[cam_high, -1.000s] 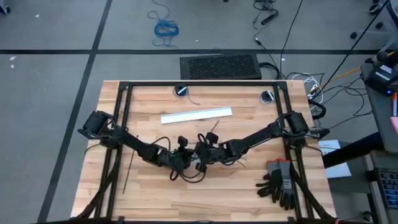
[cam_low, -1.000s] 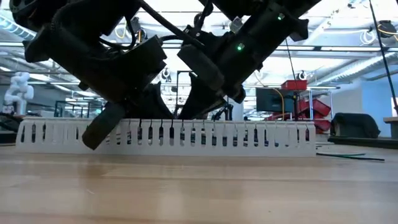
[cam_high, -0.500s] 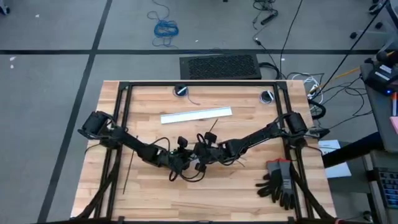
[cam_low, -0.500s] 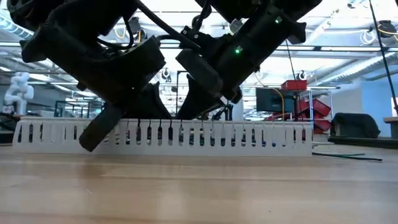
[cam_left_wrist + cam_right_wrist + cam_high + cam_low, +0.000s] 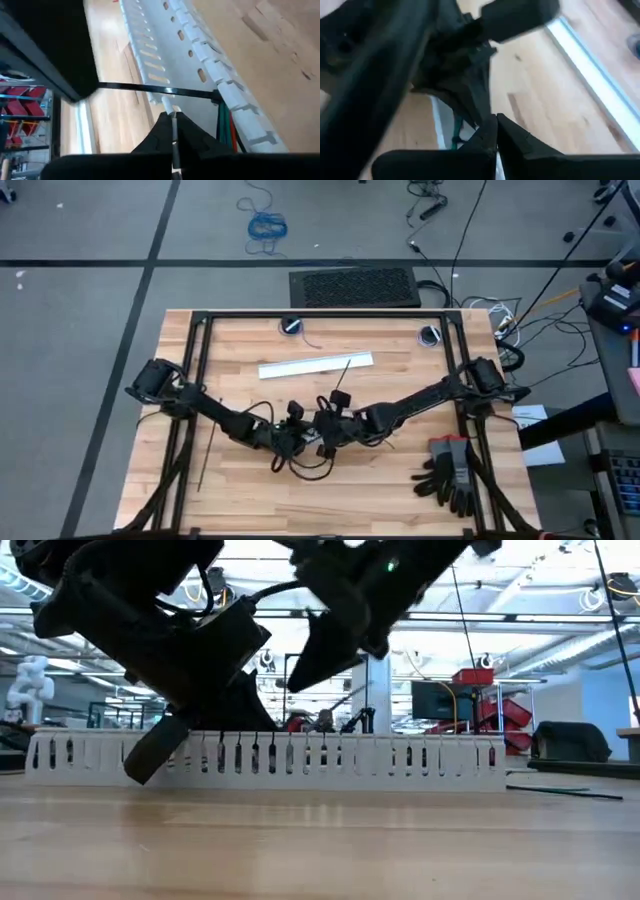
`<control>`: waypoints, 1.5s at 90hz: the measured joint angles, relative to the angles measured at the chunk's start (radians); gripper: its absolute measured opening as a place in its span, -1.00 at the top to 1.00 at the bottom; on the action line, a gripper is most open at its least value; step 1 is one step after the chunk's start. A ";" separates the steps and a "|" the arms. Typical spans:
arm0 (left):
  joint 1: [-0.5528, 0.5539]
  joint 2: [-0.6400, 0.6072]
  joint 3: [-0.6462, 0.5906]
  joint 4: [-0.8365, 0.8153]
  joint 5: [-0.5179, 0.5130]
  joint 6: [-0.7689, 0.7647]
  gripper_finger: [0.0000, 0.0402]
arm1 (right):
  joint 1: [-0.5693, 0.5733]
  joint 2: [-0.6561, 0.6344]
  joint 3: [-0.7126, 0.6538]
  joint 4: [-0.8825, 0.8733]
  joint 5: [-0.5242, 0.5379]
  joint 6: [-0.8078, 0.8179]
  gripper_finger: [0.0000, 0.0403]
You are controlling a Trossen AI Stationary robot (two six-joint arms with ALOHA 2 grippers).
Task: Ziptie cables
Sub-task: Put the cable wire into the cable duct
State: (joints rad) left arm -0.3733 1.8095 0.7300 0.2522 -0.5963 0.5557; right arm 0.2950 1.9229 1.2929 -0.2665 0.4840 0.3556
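Observation:
The cables (image 5: 226, 125), green and reddish wires, run inside the white slotted duct (image 5: 200, 65), which lies under the grippers at the table's middle (image 5: 315, 366). A black ziptie (image 5: 155, 90) crosses in front of my left gripper (image 5: 173, 117), which is shut on a thin pale strand. In the high view both grippers meet at the table's middle, and the ziptie's tail (image 5: 343, 377) points toward the far edge. My right gripper (image 5: 495, 122) is shut, raised above the duct (image 5: 312, 665). Another ziptie (image 5: 205, 458) lies flat on the left. My left gripper pinches a thin pale strand (image 5: 170, 106) between its two fingertips, just where it meets the black ziptie. The strand runs along the fingers. Whether it is one of the cables, I cannot tell. My right gripper is shut on the ziptie, but my left arm hides the place of contact.
Black frame bars (image 5: 325, 315) border the table. A pair of gloves (image 5: 450, 470) lies at the near right. Two round fittings (image 5: 291, 326) (image 5: 429, 335) sit at the far edge. Loose wires trail under the grippers (image 5: 305, 465).
My right gripper has risen, well clear of the duct in the low view. The ziptie's tail now reaches farther toward the far edge in the high view. My left gripper has kept still.

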 joint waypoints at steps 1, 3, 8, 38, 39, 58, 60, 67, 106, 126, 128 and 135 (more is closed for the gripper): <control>0.000 0.000 0.000 0.000 0.000 0.003 0.98 | 0.002 0.002 0.000 -0.008 0.000 0.010 1.00; 0.000 0.000 0.000 -0.001 0.000 0.008 0.98 | 0.005 0.006 -0.001 -0.024 -0.001 0.029 1.00; 0.000 0.000 0.000 -0.001 -0.001 0.010 0.98 | 0.013 0.013 -0.003 -0.053 0.006 0.067 1.00; 0.000 0.000 -0.002 0.002 -0.001 0.027 0.98 | -0.005 0.064 0.000 -0.037 0.015 0.089 1.00; 0.000 0.000 -0.002 0.002 -0.001 0.027 0.98 | -0.007 0.066 0.000 -0.036 0.015 0.085 1.00; 0.000 0.000 -0.003 -0.002 -0.004 0.025 0.98 | -0.035 0.072 0.000 0.011 0.000 0.018 1.00; 0.000 0.000 -0.003 -0.002 -0.004 0.025 0.98 | -0.038 0.072 0.000 0.012 -0.004 0.016 1.00; 0.000 0.000 -0.004 -0.004 -0.004 0.024 0.98 | -0.050 0.072 0.000 0.022 -0.021 0.006 1.00; -0.003 0.000 -0.003 -0.011 -0.007 0.004 0.98 | -0.065 0.129 0.007 0.121 -0.071 0.004 1.00; -0.007 0.000 0.000 0.011 -0.032 -0.007 0.98 | -0.054 0.129 0.009 0.054 -0.057 0.050 1.00; -0.008 0.000 -0.001 0.014 -0.037 -0.012 0.98 | -0.053 0.129 0.008 0.052 -0.057 0.051 1.00; -0.009 -0.010 -0.001 0.023 -0.060 -0.036 0.97 | -0.048 0.130 0.007 0.050 -0.054 0.059 1.00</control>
State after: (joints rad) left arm -0.3822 1.7992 0.7290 0.2752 -0.6564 0.5194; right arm 0.2474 2.0525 1.2997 -0.2163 0.4296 0.4144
